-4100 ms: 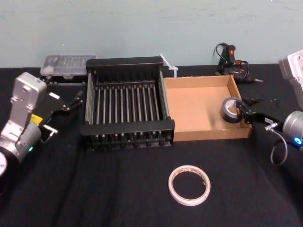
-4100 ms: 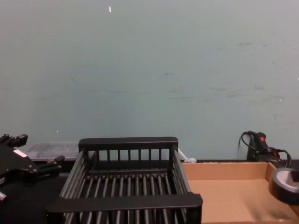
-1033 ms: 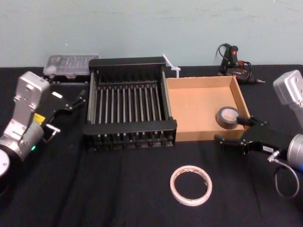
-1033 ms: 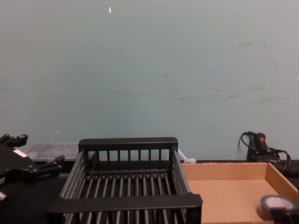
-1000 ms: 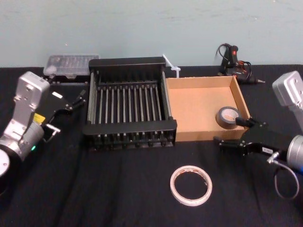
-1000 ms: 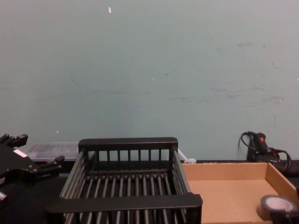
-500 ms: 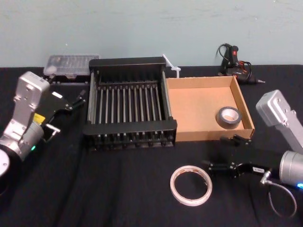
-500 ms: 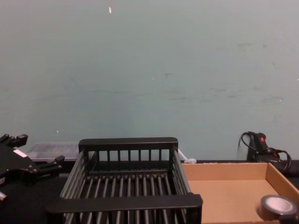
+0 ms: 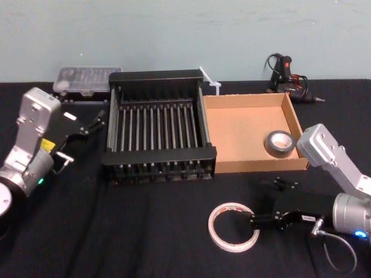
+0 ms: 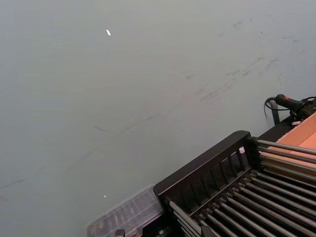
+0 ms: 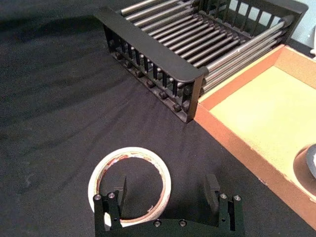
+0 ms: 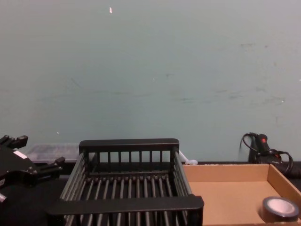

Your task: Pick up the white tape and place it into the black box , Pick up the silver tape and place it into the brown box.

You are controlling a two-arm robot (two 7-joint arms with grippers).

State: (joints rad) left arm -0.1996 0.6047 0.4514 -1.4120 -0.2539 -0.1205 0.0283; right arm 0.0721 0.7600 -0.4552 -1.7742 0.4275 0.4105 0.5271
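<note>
Approach to white tape (image 9: 213, 229) flat on the worktop (image 9: 145, 231) before the brown box (image 9: 261, 165): right gripper (image 11: 167, 181) jaws apart, I would sink one inside its ring, one outside; left gripper (image 9: 84, 134) parked by the black box (image 9: 156, 156).

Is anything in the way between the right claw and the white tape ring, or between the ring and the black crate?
Nothing visible does. The right gripper, jaws open, sits at the white tape; only bare black cloth lies between the tape and the black box, whose front wall must be cleared.
</note>
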